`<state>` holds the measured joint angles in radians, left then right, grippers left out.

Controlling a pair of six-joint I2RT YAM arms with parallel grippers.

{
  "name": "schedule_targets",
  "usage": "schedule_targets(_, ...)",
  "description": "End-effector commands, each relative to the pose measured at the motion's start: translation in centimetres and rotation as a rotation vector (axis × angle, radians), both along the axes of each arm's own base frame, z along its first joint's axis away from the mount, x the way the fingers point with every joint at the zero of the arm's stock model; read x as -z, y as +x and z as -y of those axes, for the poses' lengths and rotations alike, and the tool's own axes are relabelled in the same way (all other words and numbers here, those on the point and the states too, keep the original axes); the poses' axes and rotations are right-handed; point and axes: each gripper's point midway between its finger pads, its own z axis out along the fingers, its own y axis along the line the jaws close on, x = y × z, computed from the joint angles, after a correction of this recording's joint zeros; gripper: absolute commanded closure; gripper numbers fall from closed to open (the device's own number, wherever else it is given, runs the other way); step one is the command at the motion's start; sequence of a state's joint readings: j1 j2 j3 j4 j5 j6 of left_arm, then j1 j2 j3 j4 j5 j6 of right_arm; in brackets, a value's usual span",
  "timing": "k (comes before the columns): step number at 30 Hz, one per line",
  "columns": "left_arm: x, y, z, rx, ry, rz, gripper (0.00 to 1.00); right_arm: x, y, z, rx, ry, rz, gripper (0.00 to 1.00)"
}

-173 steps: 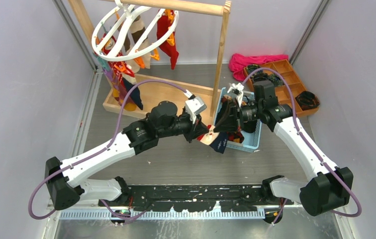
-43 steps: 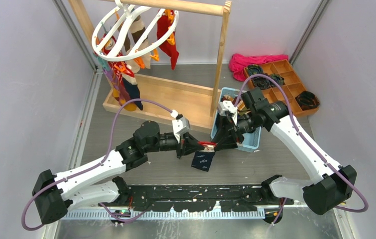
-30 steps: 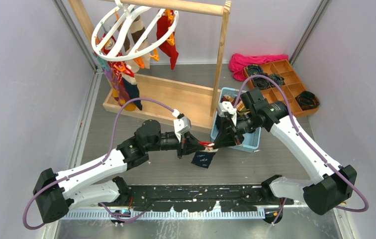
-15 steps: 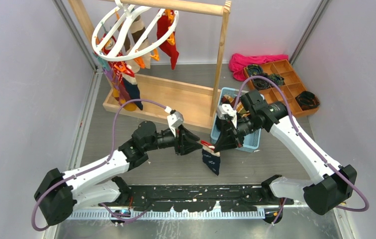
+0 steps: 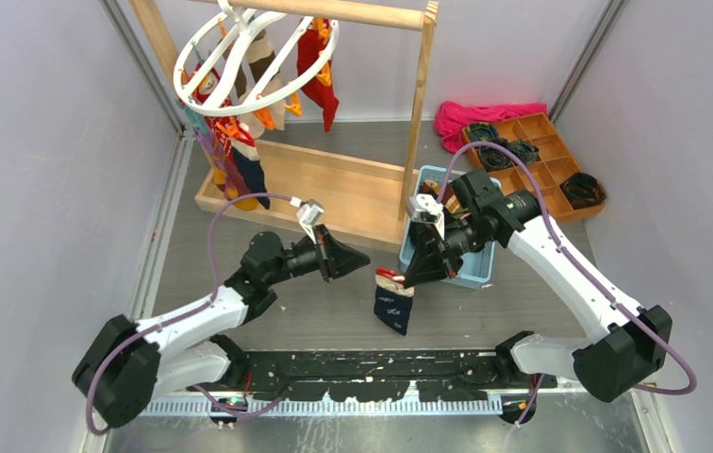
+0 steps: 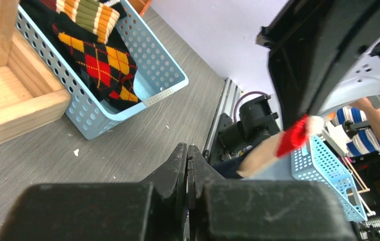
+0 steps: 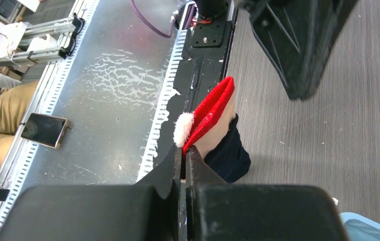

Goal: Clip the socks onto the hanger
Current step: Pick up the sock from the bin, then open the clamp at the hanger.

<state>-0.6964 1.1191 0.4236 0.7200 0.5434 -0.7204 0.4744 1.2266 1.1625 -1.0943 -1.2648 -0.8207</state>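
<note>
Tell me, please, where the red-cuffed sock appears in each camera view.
Top external: sock hangs mid-frame, left of the blue basket.
Left wrist: sock right of centre; basket upper left.
Right wrist: sock at centre; basket corner bottom right.
Shared landmark: the blue basket.

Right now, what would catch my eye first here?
A dark sock with a red cuff dangles from the right gripper, beside a blue basket of patterned socks. At the back left, a white ring hanger on a wooden rack carries colourful socks already clipped on. The left gripper sits shut and empty nearby.
</note>
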Motion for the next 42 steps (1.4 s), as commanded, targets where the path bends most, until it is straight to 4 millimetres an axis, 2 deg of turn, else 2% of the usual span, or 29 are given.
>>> schedule_targets(1, -3.0, -1.6, -2.5, -0.019, -0.019, 0.021, 0.98, -1.4, 1.4, -0.5, 0.037, -0.027, 0.062, 0.99)
schedule_targets(4, -2.7, -2.8, -5.6, -0.112, 0.133, 0.021, 0.97, -2.1, 2.5, 0.0, 0.093, -0.101, 0.114, 0.99)
schedule_targets(6, -4.0, -3.4, -8.3, -0.203, 0.187, 0.067, 0.95, -3.7, 3.3, 0.4, 0.127, -0.144, 0.166, 0.99)
schedule_targets(7, -5.5, -3.8, -9.1, -0.231, 0.170, 0.108, 0.89, -4.6, 3.6, 0.5, 0.132, -0.164, 0.185, 0.99)
schedule_targets(9, -7.9, -3.9, -11.1, -0.322, 0.156, 0.174, 0.64, -6.0, 4.3, 0.5, 0.144, -0.209, 0.179, 0.99)
schedule_targets(10, -9.3, -3.7, -12.1, -0.374, 0.145, 0.196, 0.56, -6.4, 4.9, 0.3, 0.156, -0.228, 0.168, 0.99)
schedule_targets(13, -13.2, -3.6, -14.0, -0.460, 0.154, 0.248, 0.48, -8.0, 6.9, -0.6, 0.234, -0.271, 0.219, 0.99)
schedule_targets(17, -16.8, -1.7, -15.7, -0.589, 0.230, 0.223, 0.44, -10.5, 8.8, -2.3, 0.320, -0.284, 0.274, 0.99)
schedule_targets(22, -20.5, 0.7, -16.8, -0.730, 0.209, 0.222, 0.41, -12.7, 11.0, -5.0, 0.413, -0.252, 0.261, 0.99)
schedule_targets(25, -21.8, 2.0, -17.7, -0.822, 0.200, 0.179, 0.39, -13.4, 12.0, -6.7, 0.459, -0.231, 0.269, 0.99)
schedule_targets(32, -23.9, 4.8, -20.3, -1.057, 0.203, 0.102, 0.37, -14.5, 13.8, -10.1, 0.541, -0.206, 0.308, 0.99)
schedule_targets(35, -24.4, 5.8, -21.0, -1.128, 0.212, 0.078, 0.37, -14.6, 13.9, -11.1, 0.540, -0.201, 0.313, 0.99)
schedule_targets(42, -25.9, 7.5, -18.9, -1.083, 0.219, 0.154, 0.42, -15.3, 14.1, -12.6, 0.550, -0.160, 0.270, 0.99)
